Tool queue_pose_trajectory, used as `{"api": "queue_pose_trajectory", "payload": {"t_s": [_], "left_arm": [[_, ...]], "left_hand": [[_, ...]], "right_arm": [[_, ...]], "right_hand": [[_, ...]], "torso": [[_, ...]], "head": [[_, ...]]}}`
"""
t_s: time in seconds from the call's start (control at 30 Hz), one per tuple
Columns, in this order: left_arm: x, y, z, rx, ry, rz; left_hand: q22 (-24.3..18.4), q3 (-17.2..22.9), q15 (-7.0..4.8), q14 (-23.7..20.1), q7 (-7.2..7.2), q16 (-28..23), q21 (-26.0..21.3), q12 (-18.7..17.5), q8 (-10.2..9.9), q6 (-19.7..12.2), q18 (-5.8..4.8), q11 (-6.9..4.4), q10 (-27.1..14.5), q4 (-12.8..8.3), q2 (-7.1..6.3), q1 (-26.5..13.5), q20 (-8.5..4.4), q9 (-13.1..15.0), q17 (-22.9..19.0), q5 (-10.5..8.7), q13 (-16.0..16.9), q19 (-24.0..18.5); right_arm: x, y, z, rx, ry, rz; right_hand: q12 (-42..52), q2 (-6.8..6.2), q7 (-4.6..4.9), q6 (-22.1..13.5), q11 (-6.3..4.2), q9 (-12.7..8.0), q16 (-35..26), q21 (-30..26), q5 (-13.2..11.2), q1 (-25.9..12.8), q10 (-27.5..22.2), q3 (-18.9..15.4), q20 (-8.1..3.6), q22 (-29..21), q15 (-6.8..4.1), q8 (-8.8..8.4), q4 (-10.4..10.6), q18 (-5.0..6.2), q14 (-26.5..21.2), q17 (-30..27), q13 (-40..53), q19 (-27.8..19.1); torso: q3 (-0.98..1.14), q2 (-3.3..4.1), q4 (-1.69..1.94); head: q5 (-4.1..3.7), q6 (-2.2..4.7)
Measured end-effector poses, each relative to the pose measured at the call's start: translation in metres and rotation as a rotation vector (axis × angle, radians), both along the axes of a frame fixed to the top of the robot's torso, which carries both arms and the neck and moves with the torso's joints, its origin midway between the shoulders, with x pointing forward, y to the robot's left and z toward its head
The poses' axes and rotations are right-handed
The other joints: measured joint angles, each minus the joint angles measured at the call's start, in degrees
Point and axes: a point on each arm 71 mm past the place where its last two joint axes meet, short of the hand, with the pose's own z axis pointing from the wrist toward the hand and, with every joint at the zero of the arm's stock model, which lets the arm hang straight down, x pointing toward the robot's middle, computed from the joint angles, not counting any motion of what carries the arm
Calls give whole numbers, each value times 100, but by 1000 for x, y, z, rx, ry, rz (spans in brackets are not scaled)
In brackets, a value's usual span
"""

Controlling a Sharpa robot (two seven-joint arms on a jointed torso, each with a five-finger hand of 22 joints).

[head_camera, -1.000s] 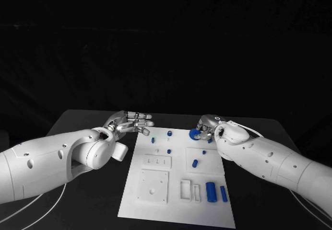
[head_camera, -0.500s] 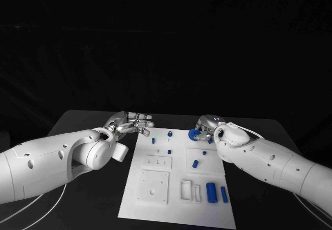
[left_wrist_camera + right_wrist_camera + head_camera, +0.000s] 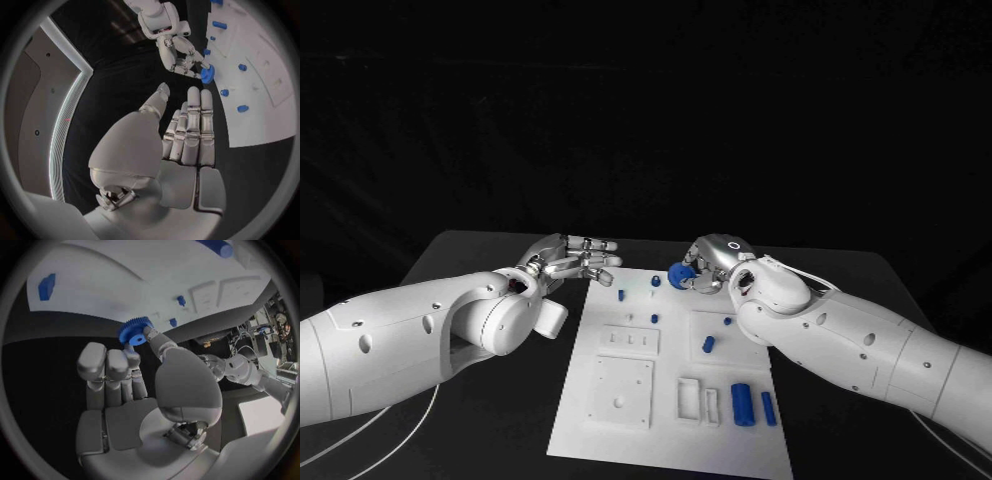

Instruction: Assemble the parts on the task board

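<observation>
Up by the task board's (image 3: 733,455) far edge, right hand (image 3: 711,262) fingers pinch a blue gear (image 3: 679,276), tilted on edge.

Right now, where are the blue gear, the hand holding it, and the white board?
blue gear (image 3: 133,333), right wrist view, on its toothed rim.
right hand (image 3: 714,260), head view, middle of the hand.
task board (image 3: 668,430), head view, bare near edge.

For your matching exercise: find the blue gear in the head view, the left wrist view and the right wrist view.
Head view: the blue gear is held by the right hand at the far edge of the task board.
Left wrist view: the gear sits at the right hand's fingertips.
Right wrist view: the gear is pinched at the fingertips.
Shared landmark: the white task board.
</observation>
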Motion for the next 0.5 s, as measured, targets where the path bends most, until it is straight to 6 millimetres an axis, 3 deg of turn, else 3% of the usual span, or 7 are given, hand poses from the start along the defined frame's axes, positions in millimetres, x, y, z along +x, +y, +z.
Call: {"api": "queue_pose_trajectory", "payload": {"t_s": [0.5], "left_arm": [[0, -2, 0, 0, 0, -3]], "left_hand": [[-5, 0, 0, 0, 0, 0, 22, 0, 0, 0, 0, 21, -21, 0, 0, 0, 0, 0, -4, 0, 0, 0]], "right_arm": [[-11, 38, -15, -29, 2, 75]], "right_hand": [[0, -2, 0, 1, 9, 1, -1, 0, -18, 0, 8, -2, 0, 0, 0, 12, 29, 0, 0, -8, -1, 0]], "torso": [[-4, 6, 13]], "head": [[32, 5]]}}
